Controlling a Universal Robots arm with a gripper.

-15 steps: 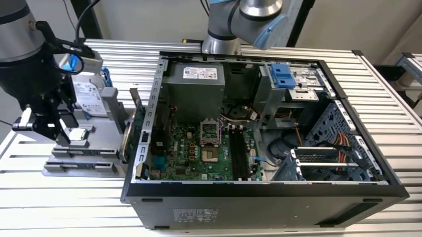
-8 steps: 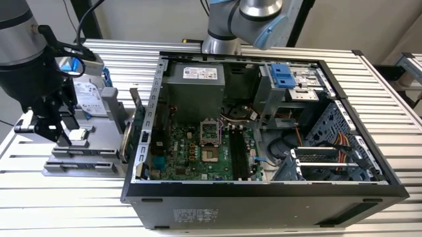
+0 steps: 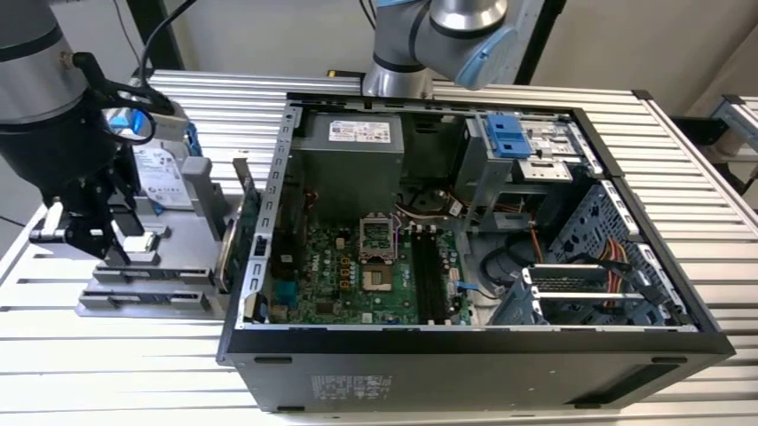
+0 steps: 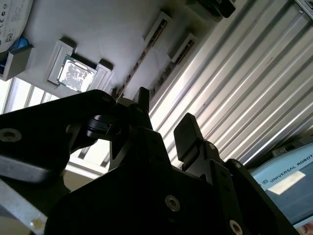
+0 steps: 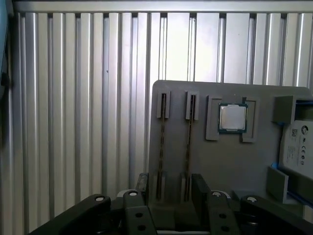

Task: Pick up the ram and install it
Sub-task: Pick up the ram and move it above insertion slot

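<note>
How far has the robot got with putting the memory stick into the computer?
Barely started. The motherboard's memory slots look empty, so nothing is installed. The gripper hangs open over the gray tray, where two ram sticks stand on edge. Neither is gripped: pickup and install are both left.

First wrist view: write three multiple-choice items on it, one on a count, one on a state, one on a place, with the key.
1. How many ram sticks stand in the slots of the grey tray?
A. one
B. two
C. four

2. How is the gripper?
A. open, holding nothing
B. shut on a stick
C. shut on the chip

3. Where does the processor chip lie?
A. on the tray, beside the sticks
B. in the gripper
C. across the two sticks

Key: 1 B, two thin edges run side by side; 2 A, a gap shows between its fingers; 3 A, the chip sits in its own recess.
</note>
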